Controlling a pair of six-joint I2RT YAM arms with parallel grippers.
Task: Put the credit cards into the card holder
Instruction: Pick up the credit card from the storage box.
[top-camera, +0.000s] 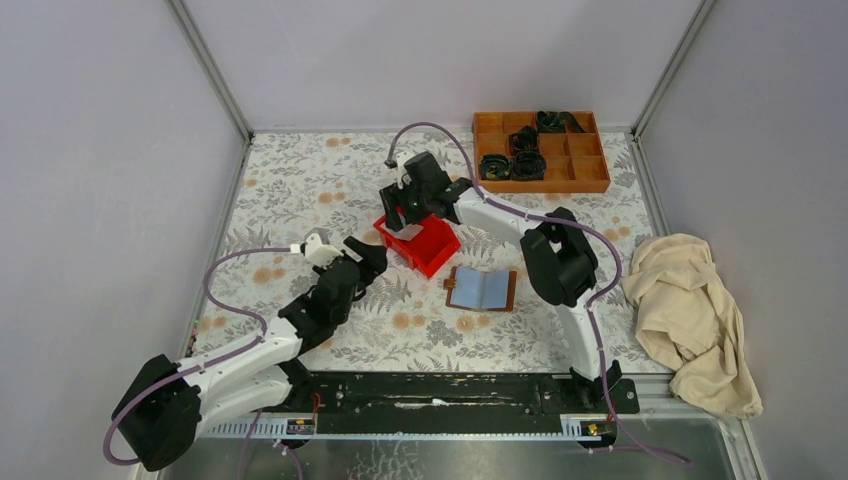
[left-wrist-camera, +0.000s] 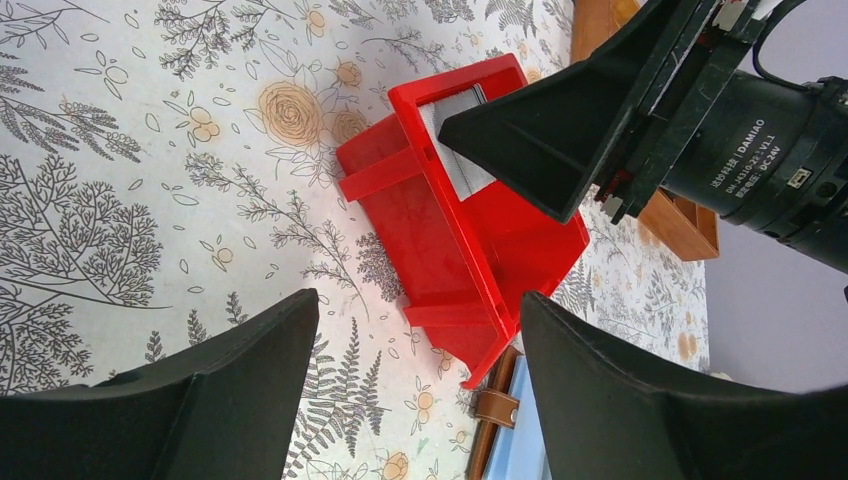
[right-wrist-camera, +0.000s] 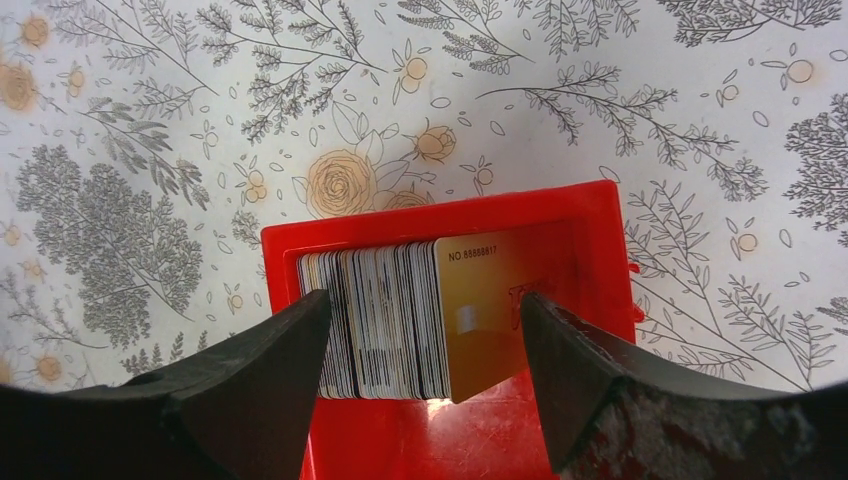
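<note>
Right hand hangs over the red plastic bin, fingers spread either side of a stack of thin credit cards standing on edge inside; whether they touch the cards is unclear. A gold-tan card leans at the stack's end. Left hand, spread and empty, hovers beside the bin. Just beside the bin lies the brown leather card holder, open, blue lining up.

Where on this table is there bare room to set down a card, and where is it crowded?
Bare: the far-left table, from the back edge to the left gripper; and the near strip between wallet and rail. Crowded: the middle, where the right gripper hangs over the bin beside the wallet. Tray and cloth fill the right.
</note>
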